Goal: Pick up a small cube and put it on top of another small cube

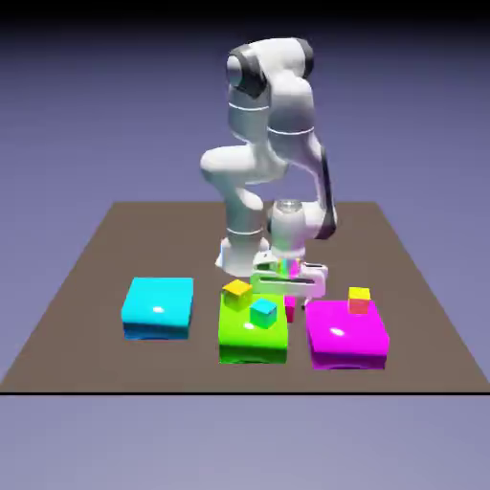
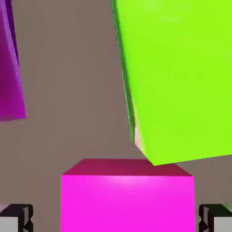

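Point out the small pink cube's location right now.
In the exterior view, the small pink cube sits under the pincer, between the green block and the large magenta block.

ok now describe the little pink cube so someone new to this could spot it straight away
Start from the large flat glossy magenta block at the exterior view's right. Between it and the large flat green block, toward the robot, is the tiny plain magenta-pink cube. Unlike the other small cubes, it sits on the table, not a block.
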Motion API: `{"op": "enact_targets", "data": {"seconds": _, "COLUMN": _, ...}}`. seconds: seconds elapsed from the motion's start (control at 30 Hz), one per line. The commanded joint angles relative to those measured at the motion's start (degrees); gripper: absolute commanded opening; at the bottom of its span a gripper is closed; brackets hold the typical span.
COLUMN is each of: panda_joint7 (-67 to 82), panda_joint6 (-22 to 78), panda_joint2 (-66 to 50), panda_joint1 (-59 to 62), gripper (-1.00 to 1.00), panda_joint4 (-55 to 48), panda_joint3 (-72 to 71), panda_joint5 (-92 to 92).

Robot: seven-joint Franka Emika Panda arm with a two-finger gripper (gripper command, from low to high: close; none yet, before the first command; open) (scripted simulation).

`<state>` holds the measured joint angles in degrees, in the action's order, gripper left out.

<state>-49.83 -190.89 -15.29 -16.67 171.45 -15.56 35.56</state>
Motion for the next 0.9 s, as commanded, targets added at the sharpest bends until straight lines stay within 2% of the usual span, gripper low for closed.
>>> {"op": "enact_targets", "data": {"seconds": 0.0, "panda_joint7": 0.0, "panda_joint6": 0.0, "panda_joint2": 0.0, "panda_joint1": 0.0, "gripper": -1.00, "panda_joint4": 0.0, "panda_joint3": 0.0, "panda_joint5": 0.0}}
{"op": "enact_targets", "data": {"seconds": 0.7, "panda_joint7": 2.3, "panda_joint6": 23.2, "panda_joint2": 28.3, "panda_joint1": 37.4, "gripper": -1.00, "panda_joint4": 4.0, "panda_joint3": -43.0, "panda_joint5": 8.6}}
{"op": "enact_targets", "data": {"seconds": 0.87, "panda_joint7": -3.8, "panda_joint6": 31.8, "panda_joint2": 32.0, "panda_joint1": 32.0, "gripper": -1.00, "panda_joint4": -0.4, "panda_joint3": -37.8, "panda_joint5": 2.1}}
